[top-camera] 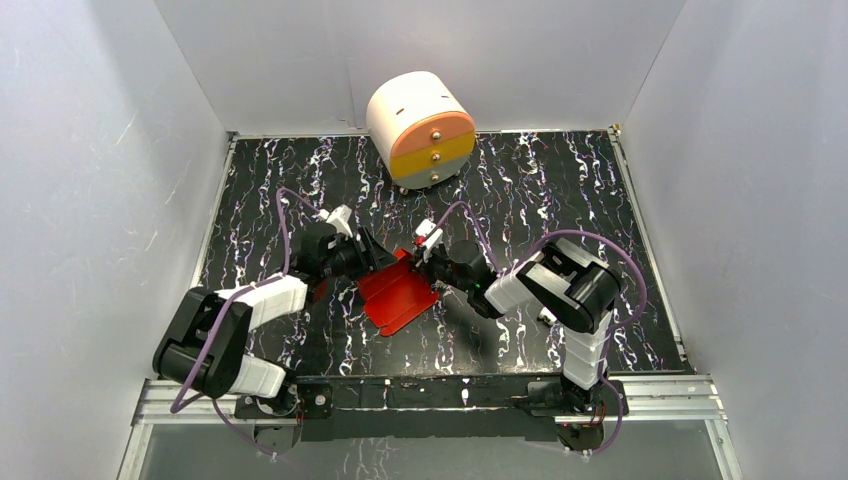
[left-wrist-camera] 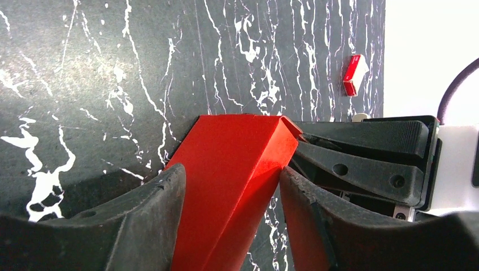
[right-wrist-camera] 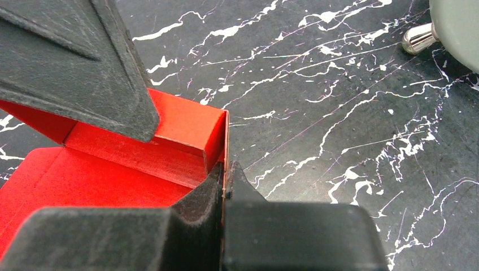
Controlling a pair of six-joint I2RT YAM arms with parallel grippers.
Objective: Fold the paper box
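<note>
Top view: the red box (top-camera: 398,292) lies mid-table (top-camera: 560,200), half formed, its near flap flat. Left wrist view: your left hand (left-wrist-camera: 231,175) stands apart, straddling a raised wall. Right wrist view: your right hand (right-wrist-camera: 225,180) is pinched together on the box's far-right corner wall. Some walls are up; closing the box seems left.

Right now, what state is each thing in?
Box, partly folded: far walls up, near flap flat.
Left gripper, fingers astride the box end; grip unclear.
Right gripper, shut on a box wall.
Drawers, all shut.
</note>
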